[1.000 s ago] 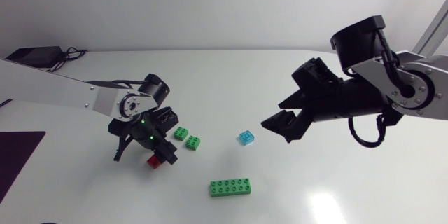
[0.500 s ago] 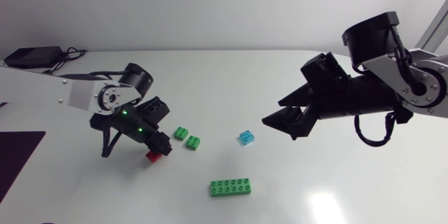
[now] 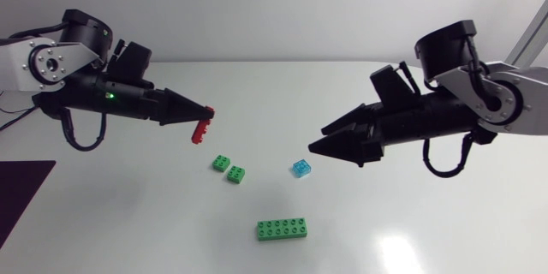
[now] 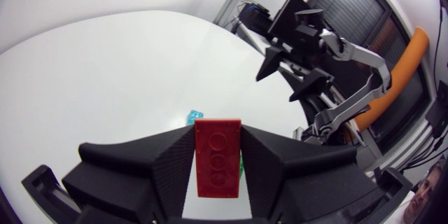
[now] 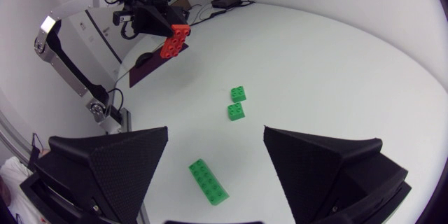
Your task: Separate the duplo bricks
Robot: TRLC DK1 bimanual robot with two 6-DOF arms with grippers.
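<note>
My left gripper (image 3: 204, 120) is shut on a small red brick (image 3: 202, 125) and holds it in the air, above and to the left of the other bricks. In the left wrist view the red brick (image 4: 218, 157) sits clamped between the two fingers, underside facing the camera. Two small green bricks (image 3: 222, 163) (image 3: 235, 174) lie side by side on the table, with a light-blue brick (image 3: 300, 169) to their right and a long green brick (image 3: 282, 229) nearer the front. My right gripper (image 3: 315, 138) hovers open and empty just right of the blue brick.
A dark purple mat (image 3: 21, 193) lies at the table's left edge. The right wrist view looks down between open fingers on the long green brick (image 5: 208, 181) and the two small green bricks (image 5: 239, 93) (image 5: 236, 111), with the left gripper (image 5: 164, 31) beyond them.
My left gripper closed on the red brick and lifted it off the table, swinging up and back to the left. My right gripper rose slightly and levelled out.
</note>
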